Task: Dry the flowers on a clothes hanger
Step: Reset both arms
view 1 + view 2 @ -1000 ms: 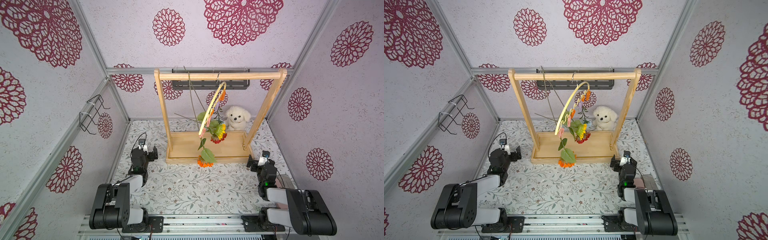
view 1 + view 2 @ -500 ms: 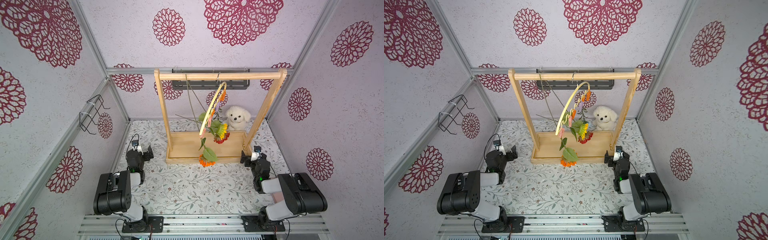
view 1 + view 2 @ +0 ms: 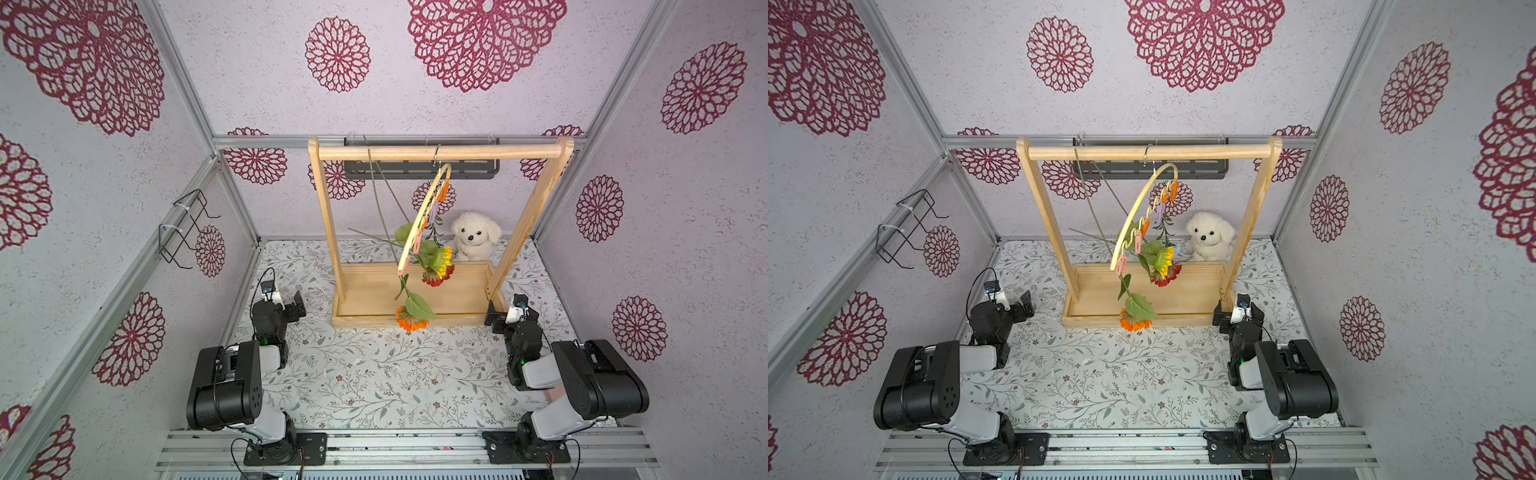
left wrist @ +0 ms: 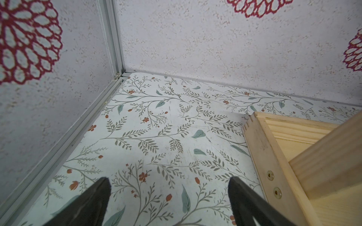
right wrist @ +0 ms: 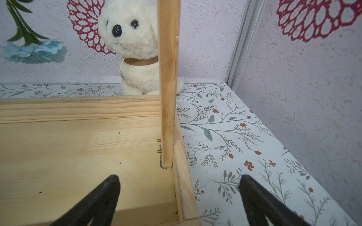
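Both arms have folded up since a second ago: their big black elbow joints, then low by the rail at the bottom edge, now stand higher in both top views. The hanger and blooms hang much as before.

The clothes hanger (image 3: 420, 218) hangs by its metal hook from the top bar of the wooden rack (image 3: 326, 216), near the centre of both top views and turned almost edge-on. The flowers (image 3: 436, 266) are pinned to it head down, their bare stems pointing up and left. The orange bloom (image 3: 410, 322) hangs lowest, in front of the tray's near wall. The sunflower (image 3: 1163, 259) and red bloom (image 3: 1165, 277) hang together over the tray. The light-blue carnation (image 5: 35, 51) hangs beside the plush dog (image 3: 473, 237).

The left fingers (image 4: 94, 201) are spread wide and hold nothing, over the counter (image 3: 374, 374) just off the tray's left near corner. The right fingers (image 5: 101, 197) are also wide and empty at the right near corner; in the right wrist view the tray's side wall runs between them.
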`<state>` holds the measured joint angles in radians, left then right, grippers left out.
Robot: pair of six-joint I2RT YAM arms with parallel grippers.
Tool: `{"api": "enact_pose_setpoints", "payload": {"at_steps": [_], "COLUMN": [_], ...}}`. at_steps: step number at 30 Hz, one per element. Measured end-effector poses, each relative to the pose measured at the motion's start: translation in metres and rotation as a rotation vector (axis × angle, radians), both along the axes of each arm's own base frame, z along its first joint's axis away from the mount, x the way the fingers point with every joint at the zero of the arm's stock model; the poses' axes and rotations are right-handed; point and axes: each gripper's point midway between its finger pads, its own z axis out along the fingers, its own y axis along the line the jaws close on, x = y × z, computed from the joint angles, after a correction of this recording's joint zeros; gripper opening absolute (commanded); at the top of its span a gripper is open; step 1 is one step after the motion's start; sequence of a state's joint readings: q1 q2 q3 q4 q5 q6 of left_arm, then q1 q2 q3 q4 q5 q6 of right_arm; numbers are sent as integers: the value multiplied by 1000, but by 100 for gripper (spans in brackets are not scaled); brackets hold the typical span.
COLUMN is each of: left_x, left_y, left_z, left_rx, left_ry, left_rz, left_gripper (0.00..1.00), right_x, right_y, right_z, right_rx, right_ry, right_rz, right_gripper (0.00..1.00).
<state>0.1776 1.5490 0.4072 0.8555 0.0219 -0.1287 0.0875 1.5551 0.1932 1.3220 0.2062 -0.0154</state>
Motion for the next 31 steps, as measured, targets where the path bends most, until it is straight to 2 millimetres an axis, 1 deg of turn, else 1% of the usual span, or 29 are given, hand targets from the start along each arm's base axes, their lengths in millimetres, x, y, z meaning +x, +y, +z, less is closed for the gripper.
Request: {"api": "enact_pose_setpoints", "payload": {"at_steps": [24,31], "left_x": [0,2], "left_y": [-1,2], "left_z": [-1,3], "left_rx": [3,11], "left_ry": [5,-3], "left_rz": [6,24], "left_gripper": [97,97], "right_x": [0,0], "right_y": [-1,-1], "right_z": [1,1], "right_rx": [0,0], "right_ry": [-5,-5], "right_rz": [-4,-5], "right_gripper": [99,99]}}
